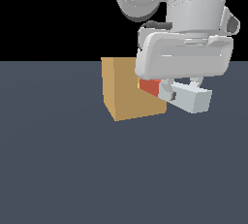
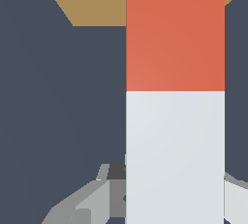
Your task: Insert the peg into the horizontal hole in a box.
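Observation:
The tan box (image 1: 128, 89) stands on the dark floor in the middle of the exterior view. My gripper (image 1: 183, 88) hangs just off its side toward the exterior view's right, shut on the white half of the peg (image 1: 191, 97). The peg lies level, and its orange-red half (image 1: 150, 87) reaches the box's side face. The hole is hidden behind the peg and my hand. In the wrist view the peg (image 2: 174, 102) runs from my fingers (image 2: 92, 201) toward the box (image 2: 97, 0), its orange end over the tan surface.
Dark grey floor (image 1: 72, 169) spreads around the box on all sides. My arm's white body (image 1: 184, 14) fills the upper part of the exterior view above the box.

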Motion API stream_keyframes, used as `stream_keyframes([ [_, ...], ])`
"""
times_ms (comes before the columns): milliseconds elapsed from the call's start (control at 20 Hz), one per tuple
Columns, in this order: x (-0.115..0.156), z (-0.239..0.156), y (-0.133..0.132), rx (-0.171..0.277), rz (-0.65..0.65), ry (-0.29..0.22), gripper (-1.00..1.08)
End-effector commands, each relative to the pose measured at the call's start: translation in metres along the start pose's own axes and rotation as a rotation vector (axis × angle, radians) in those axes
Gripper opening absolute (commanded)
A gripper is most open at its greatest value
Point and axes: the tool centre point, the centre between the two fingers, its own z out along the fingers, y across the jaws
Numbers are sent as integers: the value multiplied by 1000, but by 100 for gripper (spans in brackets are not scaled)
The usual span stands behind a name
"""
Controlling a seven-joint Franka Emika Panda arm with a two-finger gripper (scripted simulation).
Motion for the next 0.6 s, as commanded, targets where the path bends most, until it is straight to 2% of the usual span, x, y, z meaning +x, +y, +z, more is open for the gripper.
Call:
stream_keyframes([
  [0, -1, -3, 1, -5, -1, -2, -100],
  [300, 4, -1, 0, -1, 0, -1, -100],
  [550, 21, -1, 0, -2, 0, -1, -100],
])
